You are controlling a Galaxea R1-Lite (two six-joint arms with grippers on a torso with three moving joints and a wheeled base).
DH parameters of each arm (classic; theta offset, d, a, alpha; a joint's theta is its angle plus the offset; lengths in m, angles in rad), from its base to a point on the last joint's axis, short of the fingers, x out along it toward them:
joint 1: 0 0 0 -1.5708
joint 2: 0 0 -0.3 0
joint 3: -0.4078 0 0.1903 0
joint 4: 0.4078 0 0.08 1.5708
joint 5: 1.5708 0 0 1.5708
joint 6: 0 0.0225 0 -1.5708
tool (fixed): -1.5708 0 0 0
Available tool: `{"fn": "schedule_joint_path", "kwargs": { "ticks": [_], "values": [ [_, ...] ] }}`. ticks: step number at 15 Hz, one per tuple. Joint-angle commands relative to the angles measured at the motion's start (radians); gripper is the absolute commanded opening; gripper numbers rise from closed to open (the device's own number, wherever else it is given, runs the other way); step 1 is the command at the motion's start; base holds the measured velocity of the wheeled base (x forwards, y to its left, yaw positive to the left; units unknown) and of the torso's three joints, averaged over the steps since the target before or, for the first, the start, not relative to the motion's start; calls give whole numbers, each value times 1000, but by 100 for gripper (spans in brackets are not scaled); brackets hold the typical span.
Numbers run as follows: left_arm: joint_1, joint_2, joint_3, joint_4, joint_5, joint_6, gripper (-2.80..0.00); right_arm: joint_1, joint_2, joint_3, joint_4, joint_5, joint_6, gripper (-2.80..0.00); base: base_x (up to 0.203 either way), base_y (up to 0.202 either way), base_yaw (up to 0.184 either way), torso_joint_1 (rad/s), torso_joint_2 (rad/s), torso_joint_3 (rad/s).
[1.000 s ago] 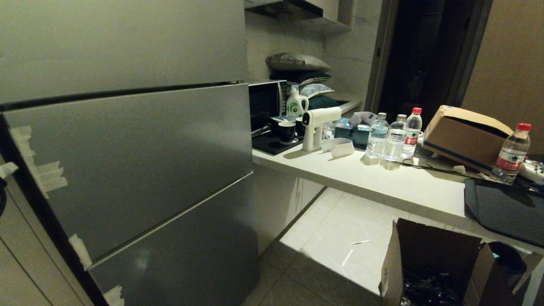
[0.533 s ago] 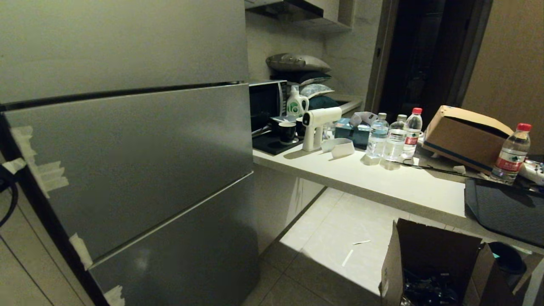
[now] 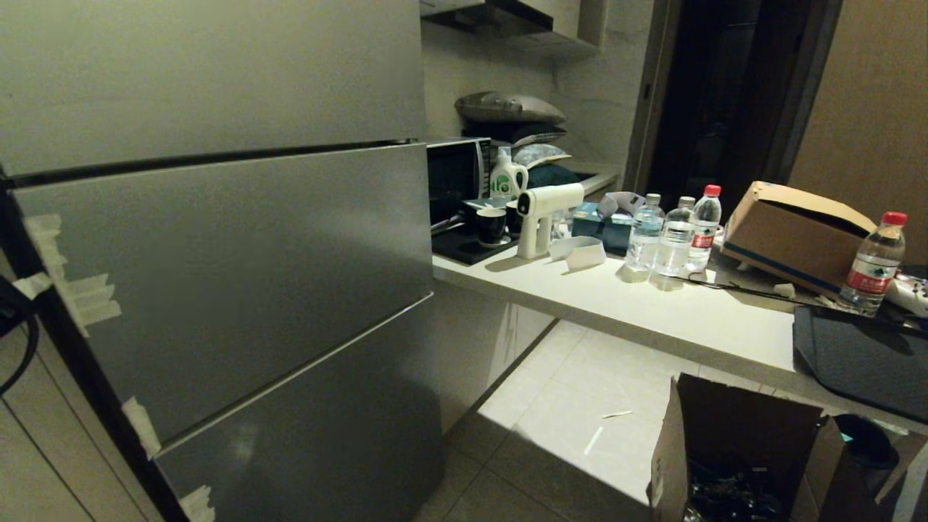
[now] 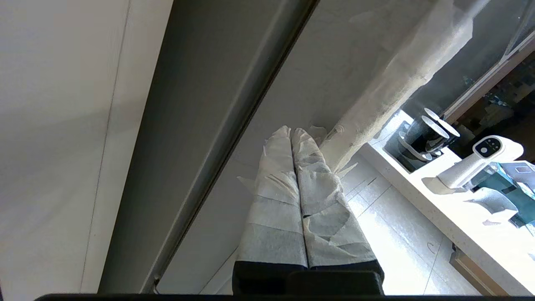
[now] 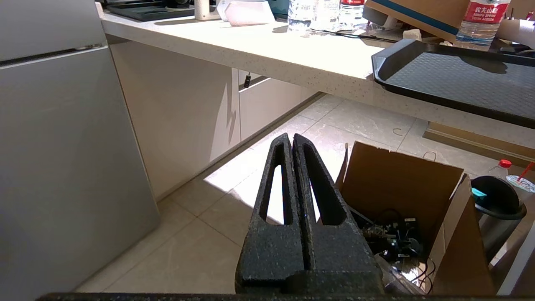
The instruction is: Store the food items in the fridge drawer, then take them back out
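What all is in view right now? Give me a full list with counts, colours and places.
fridge: one, grey, shut, left, tape scraps on its edge
counter: one, white, right of fridge
water bottles: four, clear, on counter
spray gun: one, white, on counter
cups: two, dark, by microwave
detergent bottle: one, white-green, behind cups
cardboard boxes: two, brown, one on counter, one on floor
tray: one, black, counter's near end
food items: none visible
left gripper: shut, tape-wrapped, at fridge's edge
right gripper: shut, black, parked low
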Motion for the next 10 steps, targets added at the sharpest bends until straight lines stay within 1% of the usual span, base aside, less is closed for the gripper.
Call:
{"fn": "schedule_joint_path", "kwargs": {
  "ticks": [1,3,9,10],
  "values": [
    [-22,1,10,-2,-8,-2,-280,0,1,5,0,0,0,-280,0,0,0,0,0,0],
    [-33,-1,27,-2,-8,0,-280,0,1,5,0,-1,0,-280,0,0,0,0,0,0],
    [-33,-15,52,-3,-8,4,-280,0,1,5,0,-1,-1,-280,0,0,0,0,0,0],
    [-33,-21,70,-4,-7,6,-280,0,1,5,0,0,-1,-280,0,0,0,0,0,0]
  ]
}}
